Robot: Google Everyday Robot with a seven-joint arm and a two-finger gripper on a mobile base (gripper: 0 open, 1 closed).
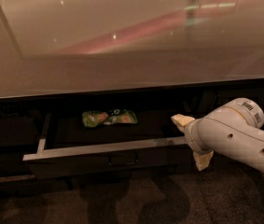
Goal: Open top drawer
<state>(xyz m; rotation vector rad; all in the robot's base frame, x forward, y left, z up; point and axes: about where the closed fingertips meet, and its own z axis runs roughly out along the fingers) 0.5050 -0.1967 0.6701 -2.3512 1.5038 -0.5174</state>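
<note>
The top drawer (82, 164) is seen pulled out in the lower centre of the frame, with a green packet (109, 117) lying inside. The gripper (190, 142) is placed at the drawer's right end, with its fingers (182, 121) spread wide, one above the pale rim and one below.

No legible text, number or brand anywhere in view. Green crinkled snack packet (109, 117) on the floor of the open top drawer (99, 148) (dark front, pale grey rim): printed patches present, none readable. Cream-coloured gripper (189, 143) at the drawer front's 3 o'clock end, packet at its 10 o'clock; no markings legible on it.
</note>
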